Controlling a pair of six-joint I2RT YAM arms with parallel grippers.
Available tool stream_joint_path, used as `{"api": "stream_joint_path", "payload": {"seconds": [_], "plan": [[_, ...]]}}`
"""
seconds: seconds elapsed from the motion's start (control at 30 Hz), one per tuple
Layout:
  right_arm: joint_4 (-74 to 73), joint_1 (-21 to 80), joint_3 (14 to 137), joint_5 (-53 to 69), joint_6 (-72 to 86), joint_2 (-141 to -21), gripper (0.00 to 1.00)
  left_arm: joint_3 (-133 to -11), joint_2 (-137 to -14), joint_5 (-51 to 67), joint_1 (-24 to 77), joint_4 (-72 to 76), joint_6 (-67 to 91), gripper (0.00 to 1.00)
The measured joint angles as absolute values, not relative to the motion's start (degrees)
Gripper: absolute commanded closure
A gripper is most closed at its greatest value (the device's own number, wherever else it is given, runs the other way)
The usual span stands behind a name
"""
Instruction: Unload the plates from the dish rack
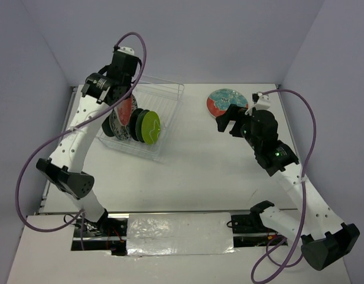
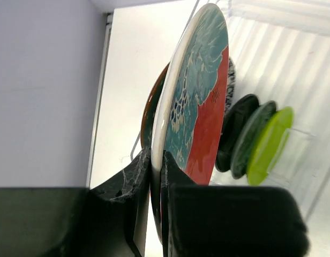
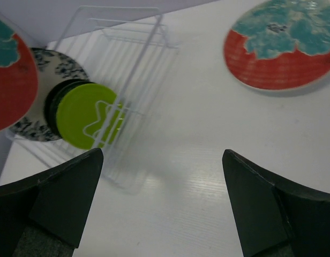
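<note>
The dish rack (image 1: 170, 94) sits on the bench's (image 1: 200, 171) left side, with plates (image 1: 150, 128) standing in a row inside it. A lone plate (image 1: 227, 102) lies flat on the bench to the far right, just beyond my right hand (image 1: 228, 120).

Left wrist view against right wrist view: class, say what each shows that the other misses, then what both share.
Only the left wrist view shows the left gripper clamped on the rim of the upright red-teal plate. Only the right wrist view shows the right gripper, wide open, and a second red-teal plate lying flat on the table. Both show that upright plate, the lime green plate, the dark plates beside it and the dish rack.
</note>
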State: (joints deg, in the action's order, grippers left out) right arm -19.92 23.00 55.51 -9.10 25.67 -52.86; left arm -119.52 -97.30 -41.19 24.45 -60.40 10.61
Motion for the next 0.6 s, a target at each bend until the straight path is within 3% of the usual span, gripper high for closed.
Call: {"api": "stream_joint_path", "payload": {"seconds": [0.17,0.4,0.6], "plan": [[-12.45,23.03,54.98,5.85,24.32,-53.08,0.0,-117.97,-89.65,-32.58,25.17,-59.37,12.64,1.0],[-1.06,23.11,54.92,23.83,25.04,-59.09,0.0,-91.02,-63.59,-4.34,25.5,-44.18,22.59,1.0],[3.64,23.11,53.19,31.27,26.04,-60.42,0.01,-74.37,-57.04,14.0,25.71,-25.89,32.27,1.0]]}}
